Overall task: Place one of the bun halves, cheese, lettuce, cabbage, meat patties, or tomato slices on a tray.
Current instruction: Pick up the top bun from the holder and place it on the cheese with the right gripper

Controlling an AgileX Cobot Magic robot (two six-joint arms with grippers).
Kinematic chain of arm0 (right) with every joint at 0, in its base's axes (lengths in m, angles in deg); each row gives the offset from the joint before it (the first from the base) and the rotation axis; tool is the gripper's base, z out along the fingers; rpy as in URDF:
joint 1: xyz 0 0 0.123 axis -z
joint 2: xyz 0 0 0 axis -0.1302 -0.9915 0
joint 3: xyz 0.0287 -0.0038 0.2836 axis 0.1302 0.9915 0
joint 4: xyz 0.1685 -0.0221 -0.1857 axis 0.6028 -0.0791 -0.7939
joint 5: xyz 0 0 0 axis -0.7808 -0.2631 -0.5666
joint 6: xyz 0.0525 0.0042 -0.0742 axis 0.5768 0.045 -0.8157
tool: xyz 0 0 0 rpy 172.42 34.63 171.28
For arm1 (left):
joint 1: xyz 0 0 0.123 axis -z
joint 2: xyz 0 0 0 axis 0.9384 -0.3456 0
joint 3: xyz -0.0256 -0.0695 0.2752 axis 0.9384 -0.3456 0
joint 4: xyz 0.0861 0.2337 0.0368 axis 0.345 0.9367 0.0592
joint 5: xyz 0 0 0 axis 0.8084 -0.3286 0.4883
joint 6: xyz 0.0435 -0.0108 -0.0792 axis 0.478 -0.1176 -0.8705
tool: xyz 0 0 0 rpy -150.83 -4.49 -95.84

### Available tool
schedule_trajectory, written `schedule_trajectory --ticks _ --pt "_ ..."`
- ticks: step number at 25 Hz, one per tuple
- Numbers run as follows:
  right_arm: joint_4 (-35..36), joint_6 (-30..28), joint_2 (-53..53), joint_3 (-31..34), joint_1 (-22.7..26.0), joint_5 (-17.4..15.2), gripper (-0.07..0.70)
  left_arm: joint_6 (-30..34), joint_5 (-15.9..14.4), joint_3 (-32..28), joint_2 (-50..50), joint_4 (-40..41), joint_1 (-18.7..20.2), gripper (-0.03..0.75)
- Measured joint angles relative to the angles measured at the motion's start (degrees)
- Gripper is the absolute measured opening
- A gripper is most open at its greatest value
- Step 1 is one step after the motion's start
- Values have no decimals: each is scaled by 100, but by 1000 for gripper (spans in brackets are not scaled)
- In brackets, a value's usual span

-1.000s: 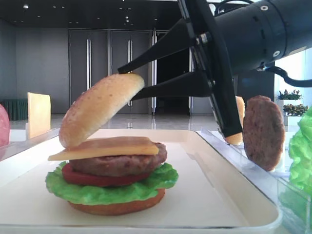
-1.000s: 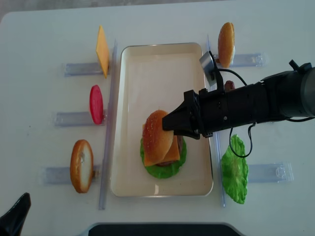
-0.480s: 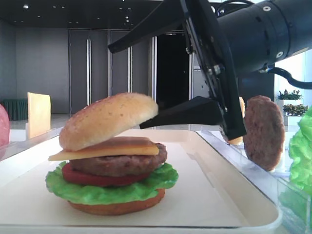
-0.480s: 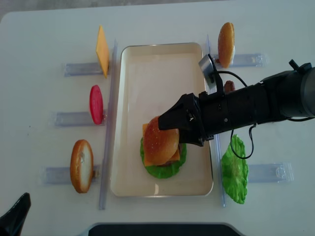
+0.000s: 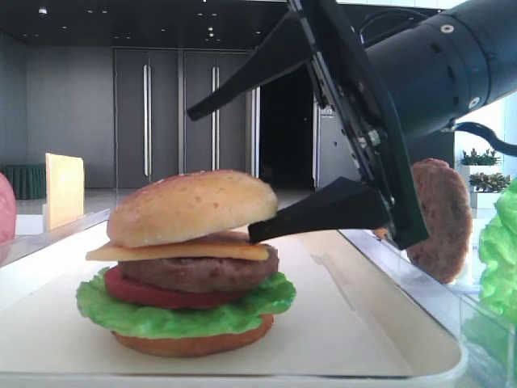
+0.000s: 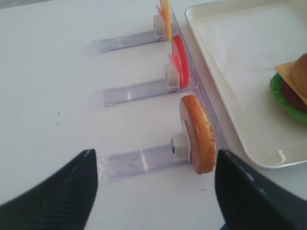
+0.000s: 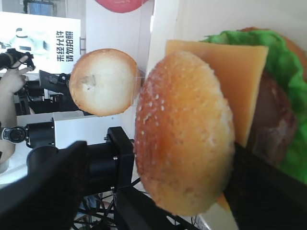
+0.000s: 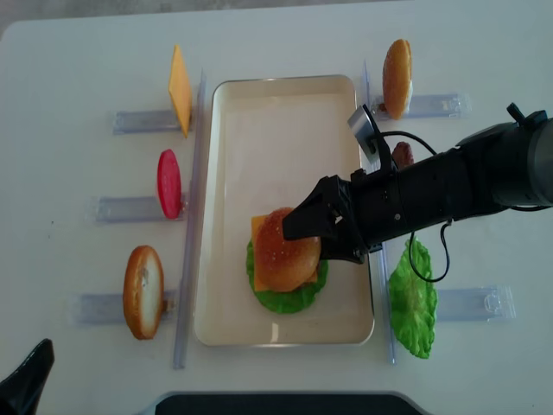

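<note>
As the right gripper (image 5: 242, 174) spread its jaws wide over the last second, the bun top (image 5: 192, 207), held tilted just before, dropped down onto the cheese (image 5: 178, 249) but stayed tilted, 1 finger above it and 1 under its edge. Placement on the tray (image 8: 276, 112) looked nearly complete; withdrawal probably remained. The bun top was domed, golden-tan, sesame-speckled; the cheese thin, square and flat; the patty (image 5: 202, 273) grainy brown; the tomato slice (image 5: 133, 289) smooth red; the lettuce (image 5: 182, 315) ruffled, glossy. The left gripper (image 6: 153, 191) stood open, empty, beside the racks.
</note>
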Motion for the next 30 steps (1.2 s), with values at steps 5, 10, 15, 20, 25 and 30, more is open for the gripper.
schedule_trajectory --ticks 5,10,15,20,25,30 --pt "-163 119 5 -14 0 105 533 0 0 0 0 0 0 580" --pt "-228 131 9 -31 0 94 533 0 0 0 0 0 0 580" --pt "-414 181 237 -45 -56 208 533 0 0 0 0 0 0 580" --pt "-959 720 586 -329 -179 394 533 0 0 0 0 0 0 580" --pt "-1924 1570 633 -663 -280 621 533 0 0 0 0 0 0 580" --pt "-2496 2033 655 -747 -283 741 533 0 0 0 0 0 0 580"
